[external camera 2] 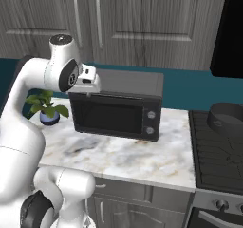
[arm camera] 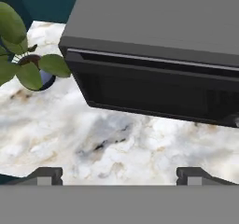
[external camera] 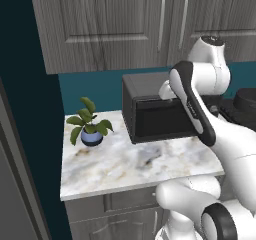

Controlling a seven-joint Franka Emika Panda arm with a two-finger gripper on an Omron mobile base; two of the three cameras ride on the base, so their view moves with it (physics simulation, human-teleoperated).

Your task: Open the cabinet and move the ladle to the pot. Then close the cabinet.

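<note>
1. The cabinet (external camera 2: pixel 142 23) hangs on the wall above the worktop (external camera 2: pixel 142 158): dark grey woodgrain, recessed-panel doors, 2 long silver bar handles (external camera 2: pixel 98 19) side by side. Both doors are shut, so its inside is hidden.
2. The pot (external camera 2: pixel 227 119), short, wide and dark grey, sits on the stove (external camera 2: pixel 213 160) past the worktop's right edge; what it holds cannot be made out.
3. A black microwave (external camera 2: pixel 118 109) stands at the worktop's back edge, a potted plant (external camera: pixel 90 124) near the back left corner.
4. The claw (arm camera: pixel 119 175) hovers over the worktop's middle, tips spread wide, holding nothing.
</note>
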